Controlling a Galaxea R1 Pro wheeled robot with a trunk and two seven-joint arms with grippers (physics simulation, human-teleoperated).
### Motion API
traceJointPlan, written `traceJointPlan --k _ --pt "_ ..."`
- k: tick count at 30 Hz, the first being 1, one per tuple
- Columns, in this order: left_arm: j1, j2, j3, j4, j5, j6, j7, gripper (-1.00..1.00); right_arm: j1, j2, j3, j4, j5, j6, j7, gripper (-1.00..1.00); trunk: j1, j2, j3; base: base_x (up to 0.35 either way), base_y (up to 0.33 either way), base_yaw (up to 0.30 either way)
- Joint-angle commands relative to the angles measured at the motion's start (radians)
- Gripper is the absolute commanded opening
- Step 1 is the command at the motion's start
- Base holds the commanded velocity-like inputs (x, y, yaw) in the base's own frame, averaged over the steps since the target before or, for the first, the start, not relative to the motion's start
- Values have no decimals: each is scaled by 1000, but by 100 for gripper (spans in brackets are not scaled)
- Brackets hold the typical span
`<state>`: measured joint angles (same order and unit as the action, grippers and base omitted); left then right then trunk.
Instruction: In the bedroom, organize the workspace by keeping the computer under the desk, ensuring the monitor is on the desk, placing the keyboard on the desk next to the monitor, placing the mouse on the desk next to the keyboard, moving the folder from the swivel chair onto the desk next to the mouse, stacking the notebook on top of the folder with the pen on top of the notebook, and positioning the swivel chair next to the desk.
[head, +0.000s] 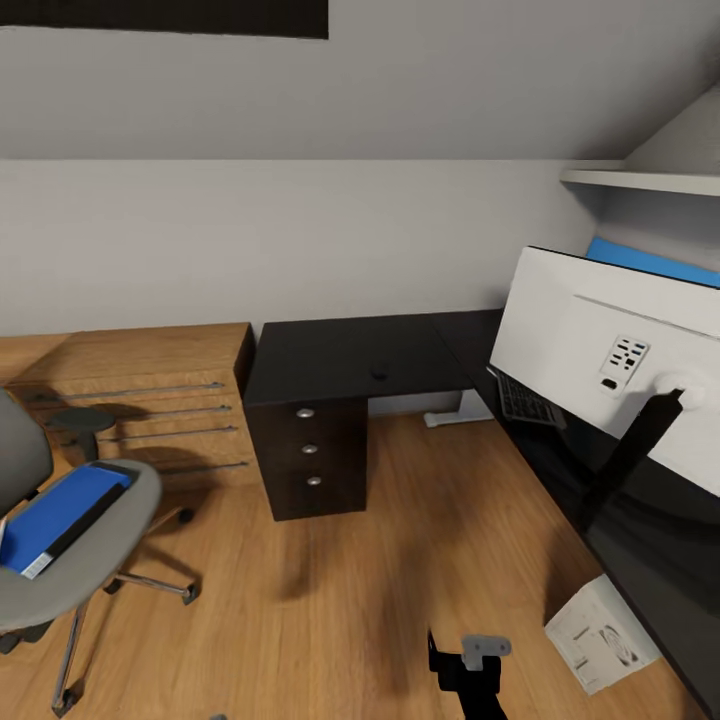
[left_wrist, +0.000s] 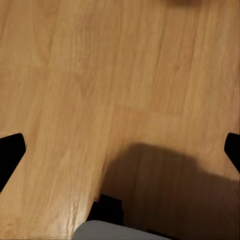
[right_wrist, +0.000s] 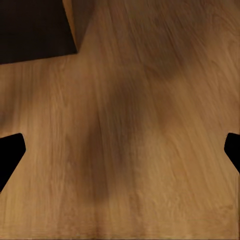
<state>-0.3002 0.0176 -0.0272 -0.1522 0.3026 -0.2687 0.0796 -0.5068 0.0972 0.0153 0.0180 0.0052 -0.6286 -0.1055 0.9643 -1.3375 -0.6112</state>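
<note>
Folder (head: 62, 505) lies on the swivel chair (head: 110, 555) — both grippers' jaws spread wide, seemingly empty.

The long black L-shaped table (head: 350, 360) has a smooth, shiny top. The floor (head: 400, 560) is smooth, light wood. The grey swivel chair (head: 70, 560) looks like soft cloth, with shiny metal legs. The flat blue folder (head: 60, 505) looks smooth.

Jaws spread over wood floor (right_wrist: 150, 150); dark unit (right_wrist: 30, 30), possibly desk.

monitor (head: 610, 340): cut off right | keyboard (head: 525, 400): partly hidden behind it | swivel chair (head: 60, 560): cut off left
</note>
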Motion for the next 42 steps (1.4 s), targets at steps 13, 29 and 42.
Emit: traceJointPlan --k 13,29,42 --pt "0 -9 -5 0 4 -3 2 100 -1 0 2 2 1 -5 -5 100 -1 -1 -1 -97 0 0" --pt "0 -14 -6 0 4 -3 2 100 -1 0 2 2 1 -6 -5 100 -50 90 56 -2 0 0" --pt "0 -17 -6 0 4 -2 2 100 -1 -2 2 1 1 -8 -5 100 -100 181 100 0 0 0"
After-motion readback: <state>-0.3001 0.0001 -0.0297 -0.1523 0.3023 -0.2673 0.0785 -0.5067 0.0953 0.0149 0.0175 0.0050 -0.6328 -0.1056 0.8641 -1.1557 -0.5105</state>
